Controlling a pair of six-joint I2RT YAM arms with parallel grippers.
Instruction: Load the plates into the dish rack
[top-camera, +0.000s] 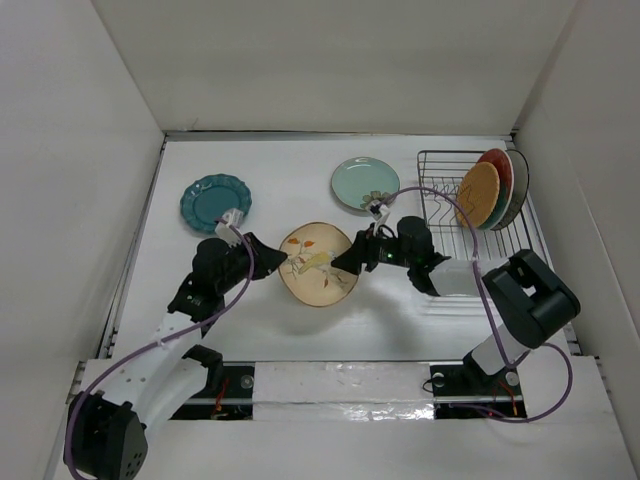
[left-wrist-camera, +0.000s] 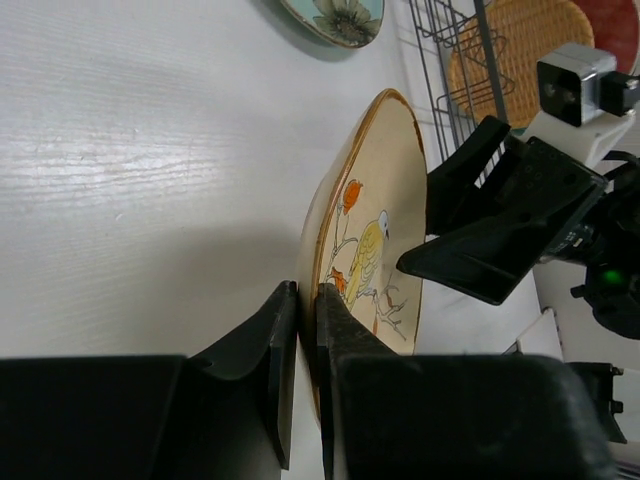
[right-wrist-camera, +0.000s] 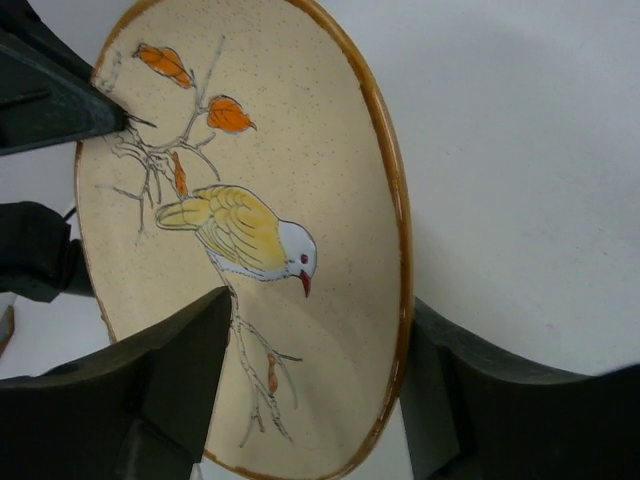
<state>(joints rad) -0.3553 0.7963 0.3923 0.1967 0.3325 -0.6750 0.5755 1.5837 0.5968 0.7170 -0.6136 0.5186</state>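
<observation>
- White surface (top-camera: 270, 170) carries everything but the tan bird plate, seen from the top camera
- The dish rack (top-camera: 440, 165) stands at the 2 o'clock corner of the surface
- The tan bird plate (top-camera: 318, 265) is held in the air over the middle of the surface, at about 8 o'clock from the rack, painted face up, between the two arms
- The scalloped teal plate (top-camera: 214, 203) lies flat at 10 o'clock from the bird plate, apart from it
- The pale mint plate (top-camera: 365, 184) with a flower lies flat at 1 o'clock from the bird plate, just beside the rack's 9 o'clock side
- The orange plate (top-camera: 478, 195), red plate (top-camera: 497, 162) and dark-rimmed plate (top-camera: 520, 185) stand on edge in the rack's 3 o'clock end, packed together
- The left tool (left-wrist-camera: 305, 300) is pinched narrow on the bird plate's rim at its 9 o'clock edge, one finger on each face
- The right tool (right-wrist-camera: 318, 310) is spread wide at the plate's 3 o'clock edge, a finger either side of the rim; I cannot tell whether either finger touches it
</observation>
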